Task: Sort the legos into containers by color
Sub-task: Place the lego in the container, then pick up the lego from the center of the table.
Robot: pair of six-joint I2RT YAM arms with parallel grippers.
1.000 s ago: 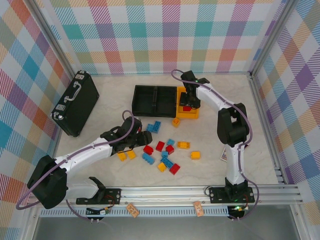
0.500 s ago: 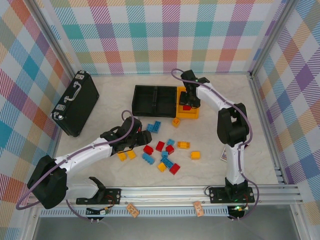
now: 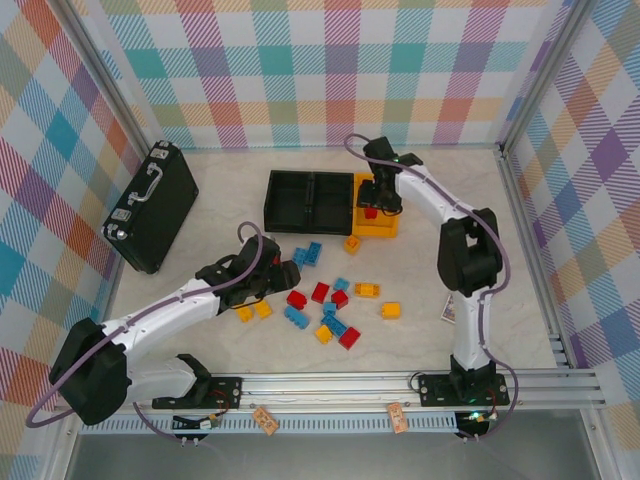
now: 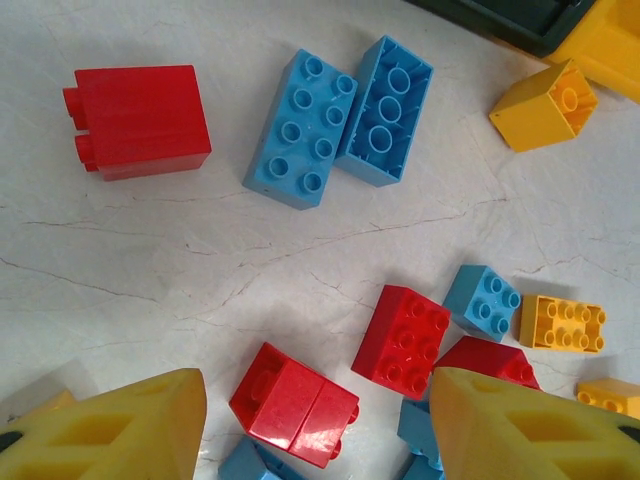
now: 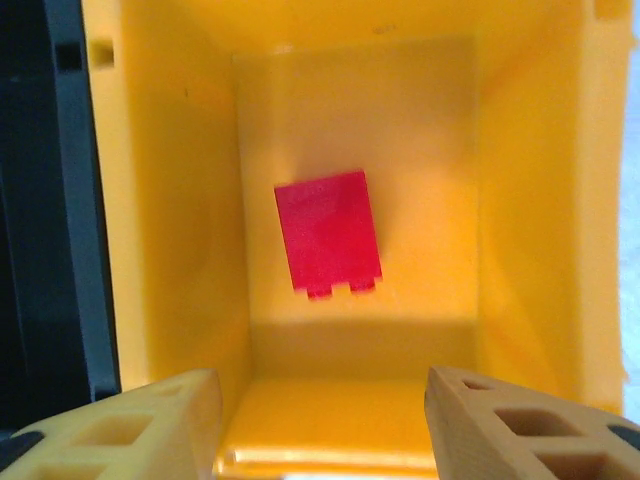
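Toward the left edge of the table: black briefcase, lying flat, handle showing. Along the far middle: the containers, two black bins joined to a yellow bin at the right end. Above that yellow bin: right gripper, jaws apart, clamped on nothing. From the right wrist, past yellow fingers: red lego flat on the yellow bin's floor, a mere red speck from the top camera. Over the table's centre: left gripper, jaws apart and empty, above the scattered legos. From the left wrist, close up: two blue bricks touching side by side, studs up on the left one only, red block apart from them. Near the right edge: small card.
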